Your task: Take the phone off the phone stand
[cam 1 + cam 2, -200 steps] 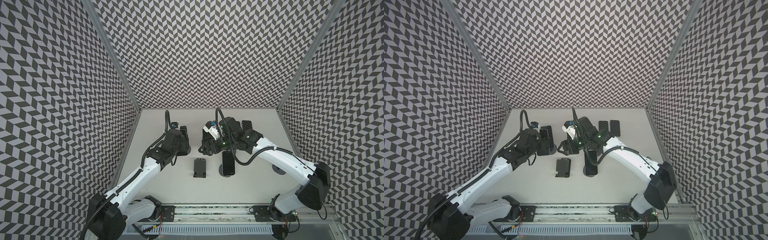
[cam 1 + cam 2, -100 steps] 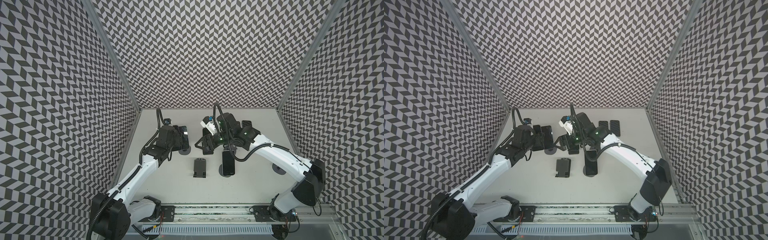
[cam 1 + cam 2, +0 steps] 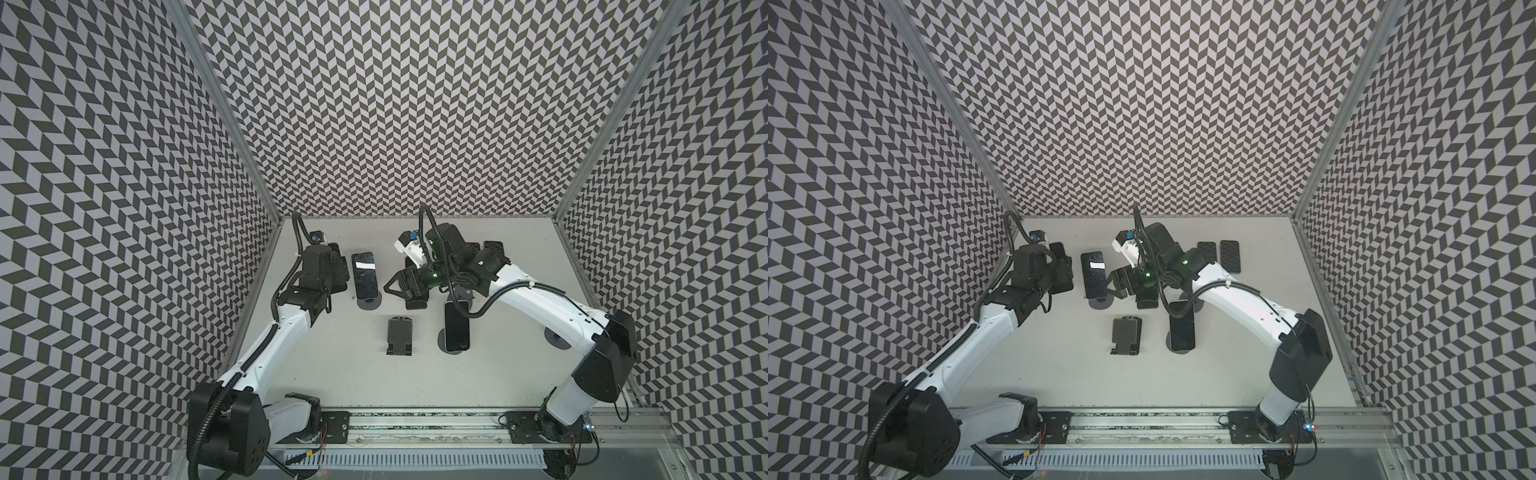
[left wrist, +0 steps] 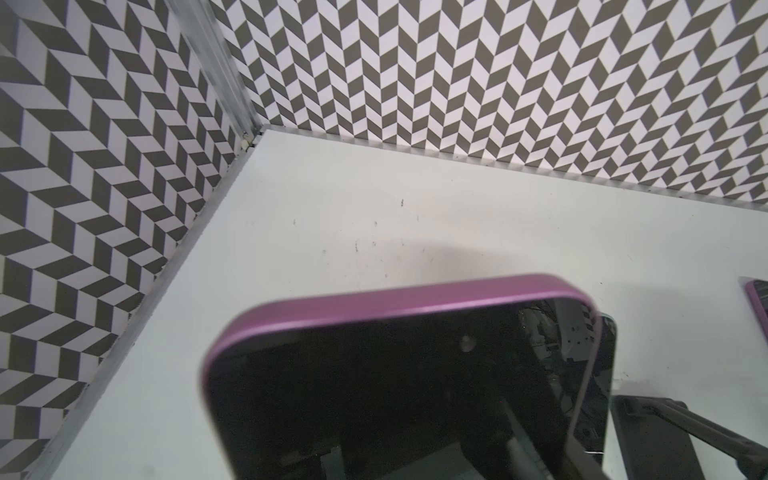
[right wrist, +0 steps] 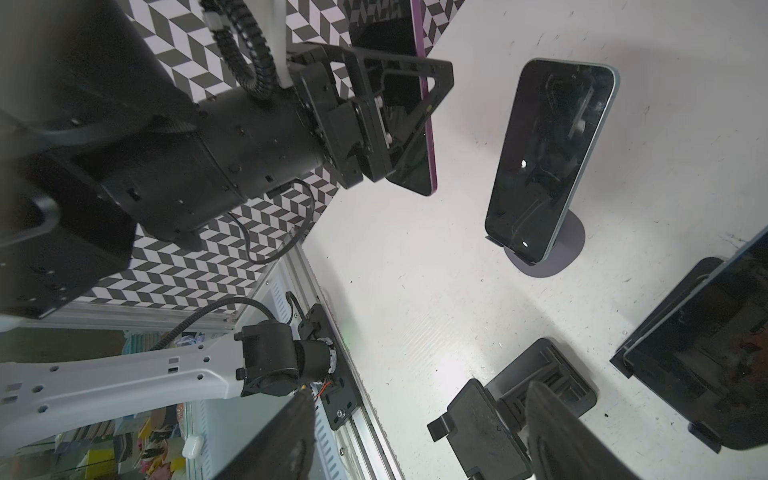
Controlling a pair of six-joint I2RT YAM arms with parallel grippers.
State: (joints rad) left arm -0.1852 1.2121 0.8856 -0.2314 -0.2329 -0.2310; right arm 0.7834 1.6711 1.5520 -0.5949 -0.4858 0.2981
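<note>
Clock bearings are read in both top views, with 6 o'clock at the arm bases and 12 o'clock at the back wall.

1. Near centre of the tabletop point(image 3: 332, 365), an empty black phone stand point(image 3: 400, 336) point(image 3: 1126, 336) stands with its cradle bare.
2. Just beside it at 3 o'clock, a dark phone on a round base point(image 3: 456, 328) point(image 3: 1182, 328) leans in its holder, untouched.
3. Right gripper point(image 5: 422, 392): it hangs above the tabletop at about 12 o'clock from the empty stand. In the right wrist view its fingers point(image 5: 557, 432) stand apart with nothing between them. The jaws are parted and hold nothing.
4. At 11 o'clock from the empty stand, a second mounted phone point(image 3: 365, 276) point(image 5: 548, 158) with a white reflection on its screen rests on a round base.
5. Left gripper point(image 3: 332, 270): it sits at 10 o'clock of the tabletop, close to the left wall. The jaws are clamped tight on the purple-edged phone point(image 4: 395, 374) point(image 5: 388, 37), gripping it by its side edges. The phone is tilted and sits on no stand. It is just beside the second mounted phone, at that phone's 9 o'clock, and apart from it. Its lower end clears the tabletop.
6. At 1 o'clock, near the back wall, two dark phones point(image 3: 1207, 253) point(image 3: 1230, 255) lie flat side by side.
</note>
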